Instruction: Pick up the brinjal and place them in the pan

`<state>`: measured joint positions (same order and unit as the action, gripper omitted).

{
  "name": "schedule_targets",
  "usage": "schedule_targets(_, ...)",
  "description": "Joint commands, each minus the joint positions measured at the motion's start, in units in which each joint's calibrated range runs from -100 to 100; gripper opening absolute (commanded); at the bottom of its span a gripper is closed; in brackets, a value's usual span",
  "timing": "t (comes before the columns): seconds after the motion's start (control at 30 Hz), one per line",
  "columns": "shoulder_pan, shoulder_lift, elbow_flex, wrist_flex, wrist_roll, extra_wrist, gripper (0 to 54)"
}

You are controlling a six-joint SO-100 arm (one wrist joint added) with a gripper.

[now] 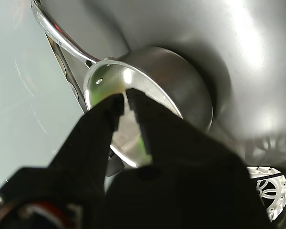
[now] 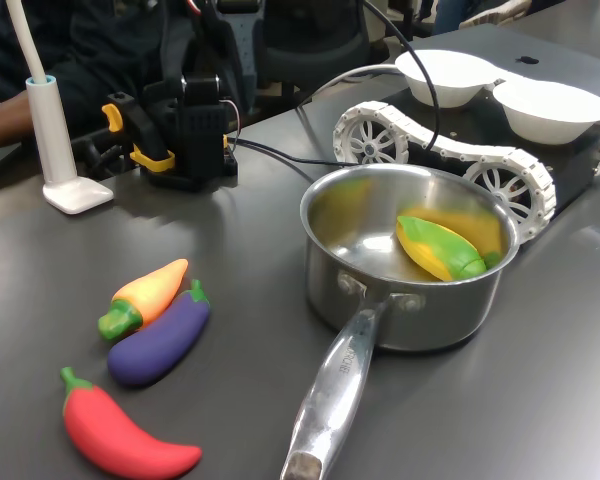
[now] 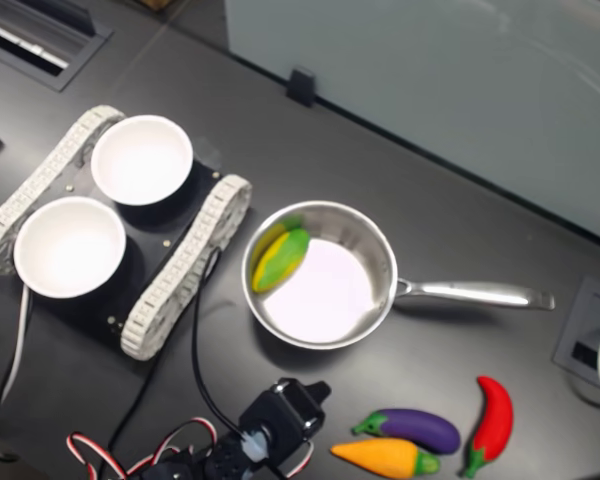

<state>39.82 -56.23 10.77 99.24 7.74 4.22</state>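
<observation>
- The brinjal (image 2: 158, 342) lies on the dark table (image 2: 540, 400), outside the pan and well apart from the gripper. It touches the orange carrot (image 2: 145, 297), and the red chilli (image 2: 120, 435) is just beside it.
- In the second exterior view, the brinjal (image 3: 412, 428) sits beyond the pan's handle side, off to that second exterior view's right of the arm (image 3: 270, 425).
- The pan (image 2: 405, 265) stands upright on the table, and its long handle (image 2: 330, 395) carries stamped lettering too small to read.
- Inside the pan lies one yellow and green toy corn cob (image 2: 440, 250), resting against the wall.
- In the wrist view, the gripper (image 1: 125, 102) hangs short of the pan's rim (image 1: 148, 88). Its black jaws stand narrowly parted, with nothing between them.
- Two white bowls (image 3: 140, 158) (image 3: 68, 246) sit on a tracked vehicle (image 3: 180, 265) on the far side of the pan from the brinjal. Both bowls look bare inside.
</observation>
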Motion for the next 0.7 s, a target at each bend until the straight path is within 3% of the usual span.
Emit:
schedule_targets(0.0, 2.0, 3.4, -5.9, 0.3, 0.7, -0.6, 2.2)
schedule_targets(0.2, 5.1, 7.7, -8.8, 0.1, 1.6, -1.0, 3.1)
schedule_targets(0.37, 8.9, 11.5, -11.5, -0.5, 2.6, -2.5, 7.3)
schedule_targets(0.57, 12.6, 15.4, -13.1, -2.0, 3.2, -3.6, 14.5)
schedule_targets(0.67, 13.7, 17.0, -13.1, -2.6, 3.9, -4.6, 21.8)
